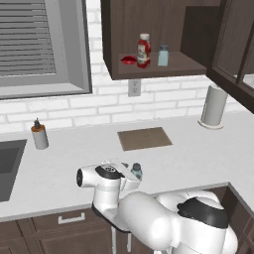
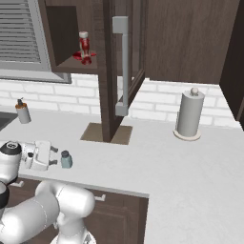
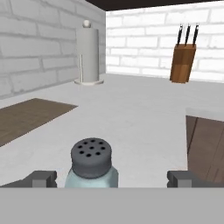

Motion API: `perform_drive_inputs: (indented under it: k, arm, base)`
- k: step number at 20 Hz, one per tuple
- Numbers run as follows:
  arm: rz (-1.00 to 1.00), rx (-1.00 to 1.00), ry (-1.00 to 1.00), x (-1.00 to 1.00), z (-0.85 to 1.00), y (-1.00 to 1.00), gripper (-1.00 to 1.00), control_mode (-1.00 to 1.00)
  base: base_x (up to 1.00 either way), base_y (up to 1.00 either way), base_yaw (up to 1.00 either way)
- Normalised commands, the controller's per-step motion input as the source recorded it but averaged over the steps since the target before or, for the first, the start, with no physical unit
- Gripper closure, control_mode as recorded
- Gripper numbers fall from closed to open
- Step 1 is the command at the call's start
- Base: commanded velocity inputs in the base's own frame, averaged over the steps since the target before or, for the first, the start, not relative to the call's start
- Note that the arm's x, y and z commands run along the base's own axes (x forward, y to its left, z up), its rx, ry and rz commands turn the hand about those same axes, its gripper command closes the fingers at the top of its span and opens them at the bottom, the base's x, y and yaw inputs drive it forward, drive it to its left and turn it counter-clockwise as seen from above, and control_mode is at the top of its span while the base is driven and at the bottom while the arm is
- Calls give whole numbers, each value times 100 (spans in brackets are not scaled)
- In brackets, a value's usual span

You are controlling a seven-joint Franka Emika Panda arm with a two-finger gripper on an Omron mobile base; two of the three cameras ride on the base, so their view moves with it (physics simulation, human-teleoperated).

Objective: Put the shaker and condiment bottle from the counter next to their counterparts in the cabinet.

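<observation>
Reaching for shaker (image 1: 163, 55): cabinet (image 1: 149, 72)

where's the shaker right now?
The shaker stands upright near the counter's front edge, just beyond the open fingers of the hand, short of the brown mat. Hand view shows its dark perforated cap left of centre.

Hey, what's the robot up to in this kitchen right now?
The gripper sits low over the counter with its fingers open just short of the shaker, not yet closed on it. The condiment bottle already stands in the cabinet beside a low red item and another shaker.
</observation>
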Motion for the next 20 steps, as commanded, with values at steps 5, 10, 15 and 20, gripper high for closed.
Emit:
perform_drive_inputs:
  k: [5,10,15,20]
  arm:
    - [0,0,0,6,-10,0,-100,-100]
    - [0,0,1,4,-10,0,-100,-100]
    - [0,0,3,12,-13,0,-100,-100]
    - [0,0,1,9,-6,0,-100,-100]
  base:
    - [0,0,0]
    - [0,0,0]
    - [0,0,0]
    - [0,0,0]
